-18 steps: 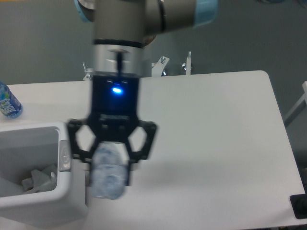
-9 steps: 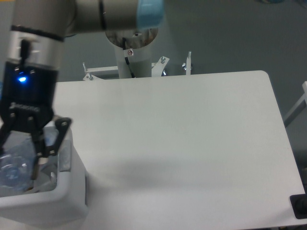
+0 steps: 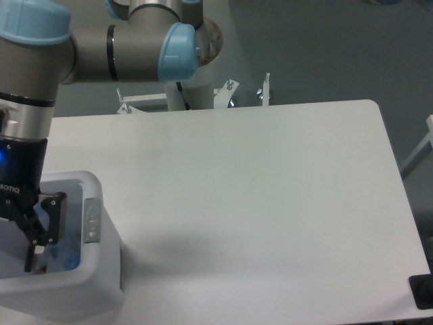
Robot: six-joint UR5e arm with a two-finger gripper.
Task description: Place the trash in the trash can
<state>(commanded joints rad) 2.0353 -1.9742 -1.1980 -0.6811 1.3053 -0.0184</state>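
The trash can (image 3: 101, 288), a white bin with a thick rounded rim and a grey oval tab, stands at the table's front left corner. My gripper (image 3: 8, 258) hangs above its opening, half cut off by the left edge of the view. Only its right finger (image 3: 35, 238) shows, spread outward with nothing against it. A faint blue patch of the trash, the clear bottle (image 3: 65, 256), lies low in the can, to the right of that finger and apart from it.
The arm's base post (image 3: 193, 84) and metal brackets (image 3: 265, 88) stand behind the table's far edge. A dark object (image 3: 422, 292) sits off the front right corner. The white tabletop (image 3: 257, 189) stretches right of the can.
The gripper carried the bottle left from beside the can to above it, then opened. The bottle has left the fingers and now lies in the can.
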